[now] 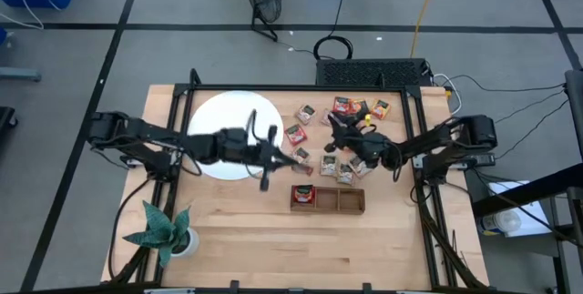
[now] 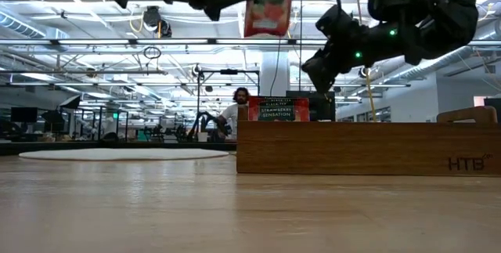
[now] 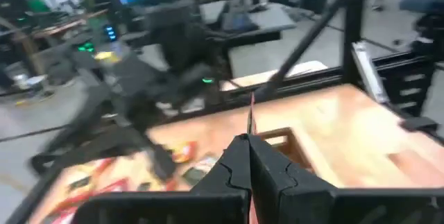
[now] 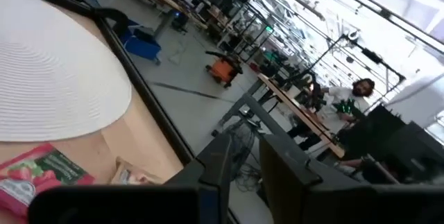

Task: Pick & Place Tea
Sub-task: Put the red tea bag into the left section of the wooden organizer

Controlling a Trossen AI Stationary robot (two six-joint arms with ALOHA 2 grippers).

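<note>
My left gripper reaches from the table's left to its middle, high above the wood, and is shut on a red tea sachet. The wooden three-compartment tray lies near the middle front, and another red sachet stands in its left compartment. Several more tea sachets lie loose on the table behind the tray. My right gripper hovers over them with a gap between its fingers and nothing in it. My left gripper pinches the red sachet by its edge between its two shut fingers, which come in level from the table's left. In the left wrist view the sachet shows edge-on, sticking out past the fingertips. It hangs upright, lifted clear of the table and tray.
A white disc lies at the table's far left, under the left arm. A green paper plant stands at the near left corner. A black frame borders the table. A person sits in the room beyond.
</note>
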